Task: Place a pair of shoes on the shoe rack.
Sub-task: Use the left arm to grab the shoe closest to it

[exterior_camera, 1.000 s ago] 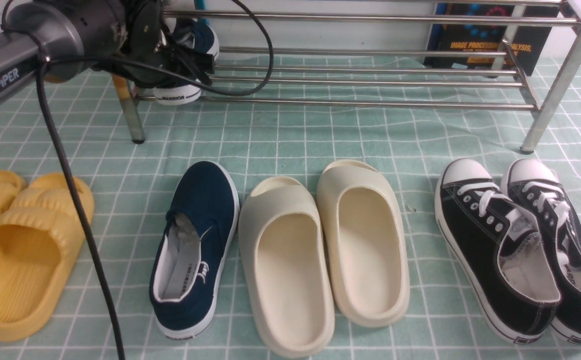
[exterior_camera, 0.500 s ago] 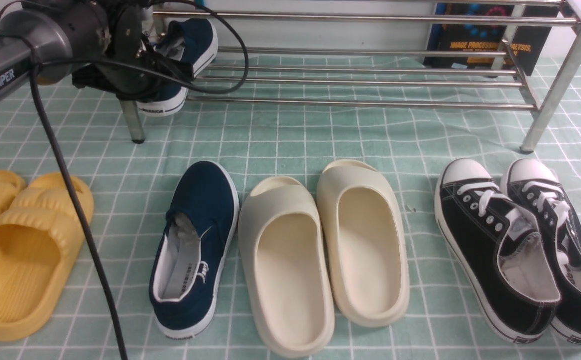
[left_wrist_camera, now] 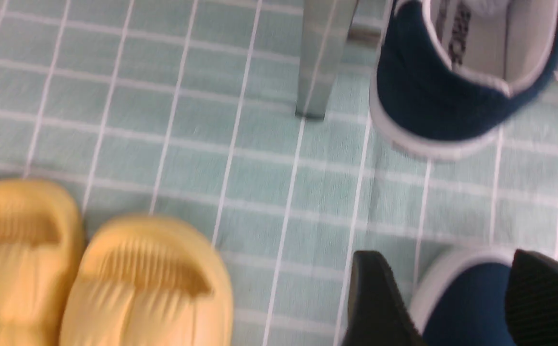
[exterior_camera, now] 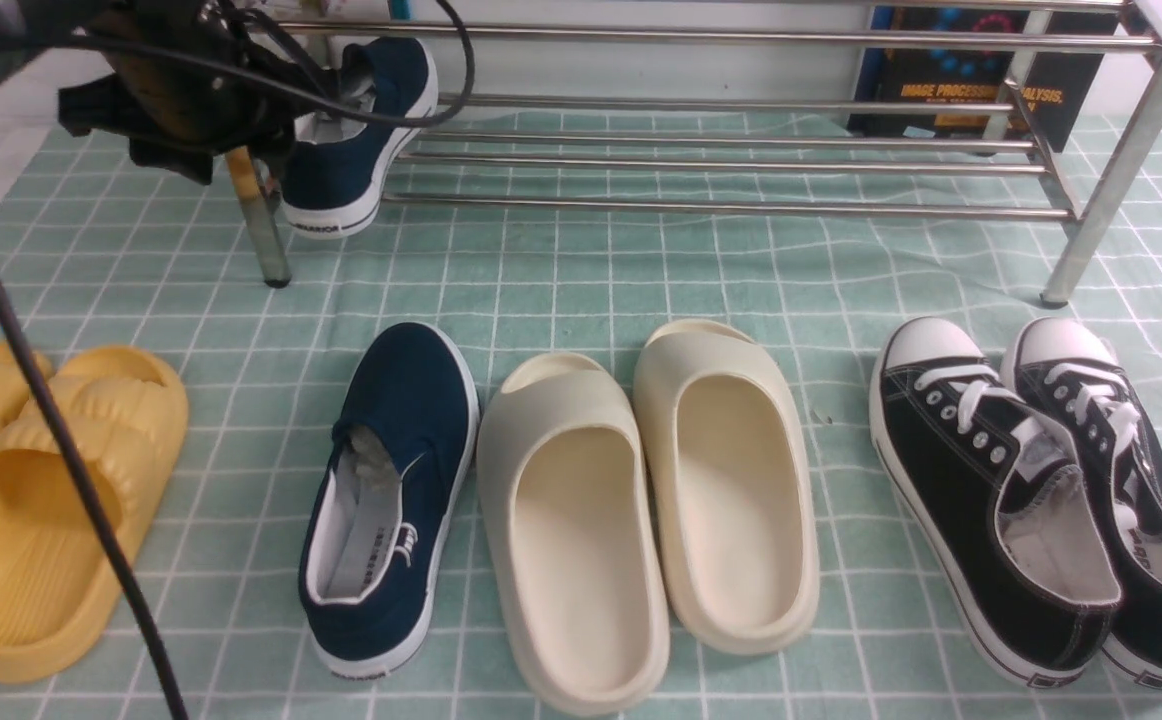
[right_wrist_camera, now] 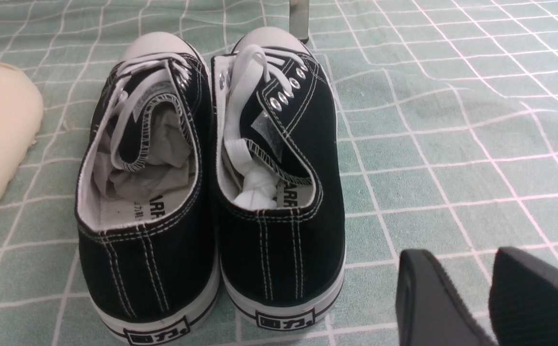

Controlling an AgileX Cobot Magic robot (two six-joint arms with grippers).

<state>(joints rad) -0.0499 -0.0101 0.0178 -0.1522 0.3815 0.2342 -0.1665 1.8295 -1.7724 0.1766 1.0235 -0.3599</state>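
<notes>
Now watch the racked navy shoe (exterior_camera: 361, 140): it lies at 11 o'clock in the front view, on the lower bars at the left end of the shoe rack (exterior_camera: 721, 207). It is tilted, and its heel hangs out past the front bar just beside the rack leg (exterior_camera: 266, 240). Your left end effector (left_wrist_camera: 447, 269) is spread wide and pinches nothing, so nothing steadies that shoe, and it could slide heel-first onto the bench (exterior_camera: 581, 270). The black cable (exterior_camera: 468, 70) loops close over the shoe's collar; if you swing the arm carelessly, it may hook the collar and drag the shoe off. The second navy shoe (exterior_camera: 411, 410) waits on the bench at 7 o'clock, with the cream slides (exterior_camera: 571, 520) just beside it, perhaps touching, at its 3 o'clock. A wide approach there may shove or catch a slide instead. Your right end effector (right_wrist_camera: 461, 262) is also spread and empty, near the heels of the black sneakers (right_wrist_camera: 212, 192) at 4 o'clock. Compared with a second ago, the left arm has lifted away toward 10 o'clock. Then it covered part of the shoe at the rack; now the whole heel shows and sits a little lower over the front bar. Everything else on the bench lies as it did.
</notes>
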